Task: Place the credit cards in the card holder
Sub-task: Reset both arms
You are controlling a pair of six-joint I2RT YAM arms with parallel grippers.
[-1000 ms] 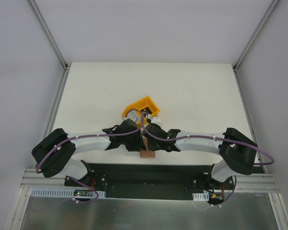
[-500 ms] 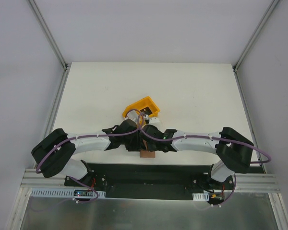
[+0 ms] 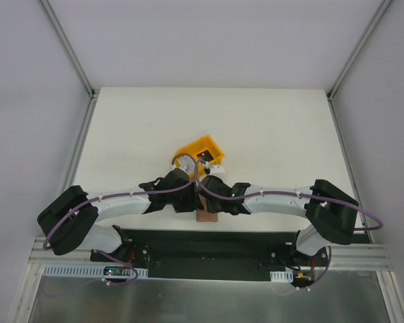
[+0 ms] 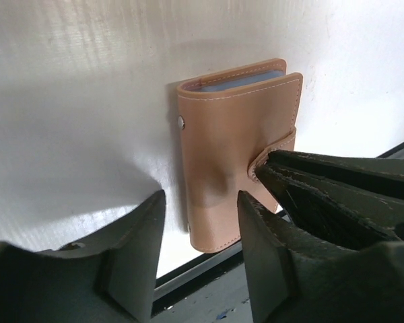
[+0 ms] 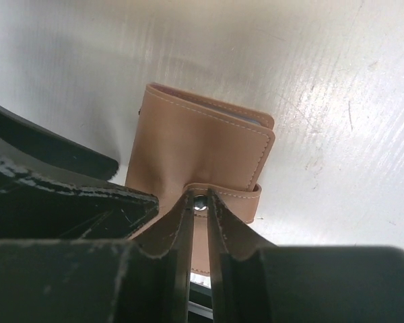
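Closure looks to us like the step in hand. The small tan leather-like folding card holder (image 4: 232, 148) lies folded flat on the white worktop (image 3: 269, 134), at 6 o'clock on it and right at the near edge, between the two arms. A thin pale grey-blue card edge (image 4: 232, 79) shows inside its 12 o'clock end in the left wrist view, so we judge at least one credit card to be already inside. We see no loose cards, though the arms hide part of the surface. A yellow plastic bin (image 3: 203, 147) sits just past the wrists, at 12 o'clock from the holder.

The left fingers (image 4: 135, 249) stand well apart and hold nothing. The holder's 6 o'clock corner lies straight ahead of their gap, and its long axis runs from 12 to 6 in that view.

The right fingers (image 5: 178, 229) are almost together, with only a thin slit between them. Their tips are on the little strap tab (image 5: 239, 198), and the metal snap stud (image 5: 200, 204) shows in the slit. We cannot tell whether they pinch the tab or merely press on it.

The relation that matters is this one. The tab wraps over the holder's 3 o'clock edge, the side the right arm reaches in from, so the right fingers are the nearer pair. From the left wrist they come in at 3 o'clock. In our judgement the snap wants a push straight down, and with the holder so close to the worktop's edge, a sideways shove could slide it off.
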